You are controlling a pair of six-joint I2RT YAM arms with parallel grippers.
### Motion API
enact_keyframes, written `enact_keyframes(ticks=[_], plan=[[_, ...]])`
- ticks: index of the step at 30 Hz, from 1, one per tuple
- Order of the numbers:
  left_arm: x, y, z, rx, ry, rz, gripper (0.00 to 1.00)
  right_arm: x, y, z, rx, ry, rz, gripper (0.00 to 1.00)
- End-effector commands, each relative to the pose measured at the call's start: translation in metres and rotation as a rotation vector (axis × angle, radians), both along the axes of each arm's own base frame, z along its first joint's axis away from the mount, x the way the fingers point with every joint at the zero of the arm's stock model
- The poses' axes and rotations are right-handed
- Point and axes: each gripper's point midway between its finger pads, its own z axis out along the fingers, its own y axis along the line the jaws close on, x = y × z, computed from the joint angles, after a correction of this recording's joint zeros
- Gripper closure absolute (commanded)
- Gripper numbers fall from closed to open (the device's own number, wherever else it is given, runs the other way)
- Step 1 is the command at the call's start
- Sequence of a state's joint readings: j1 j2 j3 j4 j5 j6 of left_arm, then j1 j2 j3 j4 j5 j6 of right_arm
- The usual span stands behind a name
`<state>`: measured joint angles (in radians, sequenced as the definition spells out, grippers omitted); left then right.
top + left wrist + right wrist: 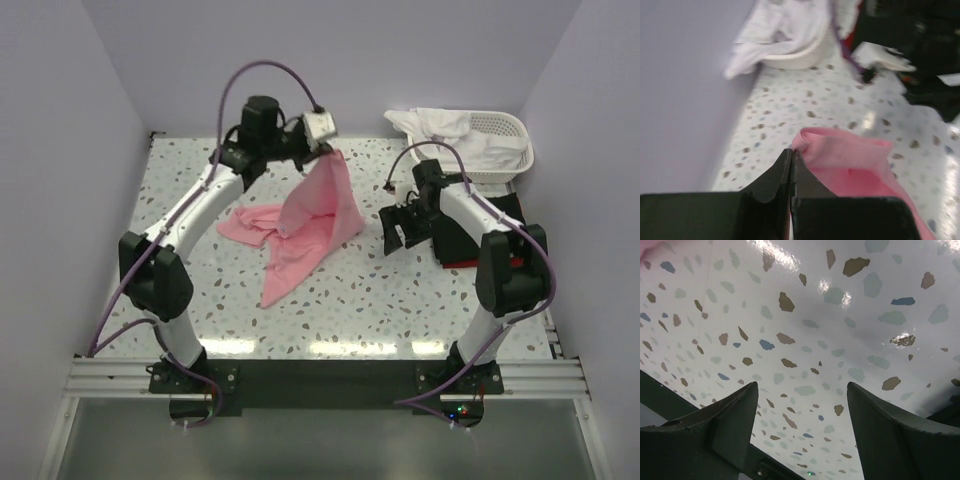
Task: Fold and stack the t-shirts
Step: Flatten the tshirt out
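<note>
A light pink t-shirt (312,215) hangs from my left gripper (326,148), which is raised over the far middle of the table. Its lower part trails on the speckled tabletop. In the left wrist view the jaws are pressed together at the tips (791,153), pinching a fold of the pink t-shirt (850,160). My right gripper (392,232) hovers to the right of the pink cloth, apart from it. It is open, and in its wrist view only bare tabletop shows between the fingers (802,390). A dark t-shirt over a red one (462,240) lies under the right arm.
A white lattice basket (505,140) stands at the back right corner with a white t-shirt (445,125) draped over its rim, seen too in the left wrist view as white cloth (780,30). Walls close in the table on the left, back and right.
</note>
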<state>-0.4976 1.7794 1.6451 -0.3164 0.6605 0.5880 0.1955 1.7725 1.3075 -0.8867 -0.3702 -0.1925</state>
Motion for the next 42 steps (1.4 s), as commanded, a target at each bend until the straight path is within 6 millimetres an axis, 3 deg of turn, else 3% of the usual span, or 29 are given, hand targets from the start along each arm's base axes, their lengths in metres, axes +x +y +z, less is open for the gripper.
enact_keyframes(ticks=[1,2,3,4,5,7,8,13,14,17,21,22,24,25,27,31,40,42], plan=[[0.073,0.061,0.092,-0.26,-0.008,0.376,1.0,0.024,0.019,0.034,0.115,-0.122,-0.013,0.25],[0.099,0.099,0.105,-0.282,-0.049,0.531,1.0,0.026,0.021,0.035,0.128,-0.126,-0.016,0.25],[0.11,0.116,0.113,-0.298,-0.067,0.596,1.0,0.03,0.025,0.033,0.142,-0.123,-0.027,0.25],[0.127,0.147,0.118,-0.292,-0.099,0.727,1.0,0.033,0.028,0.033,0.156,-0.124,-0.028,0.25],[0.134,0.161,0.115,-0.263,-0.119,0.794,1.0,0.034,0.031,0.032,0.171,-0.118,-0.031,0.25],[0.144,0.191,0.093,-0.188,-0.119,0.922,1.0,0.039,0.039,0.026,0.189,-0.101,-0.043,0.25],[0.147,0.215,0.079,-0.157,-0.086,0.986,1.0,0.042,0.045,0.027,0.198,-0.105,-0.033,0.25],[0.144,0.272,0.039,-0.101,-0.005,1.147,1.0,0.043,0.085,0.008,0.189,-0.101,0.031,0.25],[0.143,0.276,0.036,-0.099,0.001,1.153,1.0,0.039,0.099,0.005,0.181,-0.105,0.07,0.25],[0.138,0.284,0.028,-0.086,0.018,1.156,1.0,0.046,0.116,-0.01,0.153,-0.119,0.081,0.25],[0.131,0.288,0.02,-0.073,0.042,1.135,1.0,0.074,0.115,-0.027,0.08,-0.164,0.046,0.25],[0.13,0.289,0.019,-0.071,0.047,1.132,1.0,0.088,0.115,-0.024,0.062,-0.198,0.034,0.25],[0.129,0.287,0.013,-0.064,0.066,1.117,1.0,0.095,0.118,-0.034,0.054,-0.194,0.043,0.25],[0.129,0.287,0.013,-0.066,0.07,1.116,1.0,0.102,0.124,-0.029,0.066,-0.207,0.051,0.26],[0.129,0.287,0.013,-0.07,0.076,1.112,1.0,0.093,0.129,-0.046,0.059,-0.141,0.095,0.33],[0.133,0.29,0.01,-0.074,0.087,1.118,1.0,0.072,0.14,-0.055,0.079,-0.067,0.181,0.44],[0.135,0.29,-0.001,-0.085,0.137,1.107,1.0,0.026,0.15,-0.053,0.184,0.059,0.272,0.39],[0.135,0.29,-0.001,-0.085,0.137,1.107,1.0,0.02,0.15,-0.059,0.162,0.063,0.295,0.52]])
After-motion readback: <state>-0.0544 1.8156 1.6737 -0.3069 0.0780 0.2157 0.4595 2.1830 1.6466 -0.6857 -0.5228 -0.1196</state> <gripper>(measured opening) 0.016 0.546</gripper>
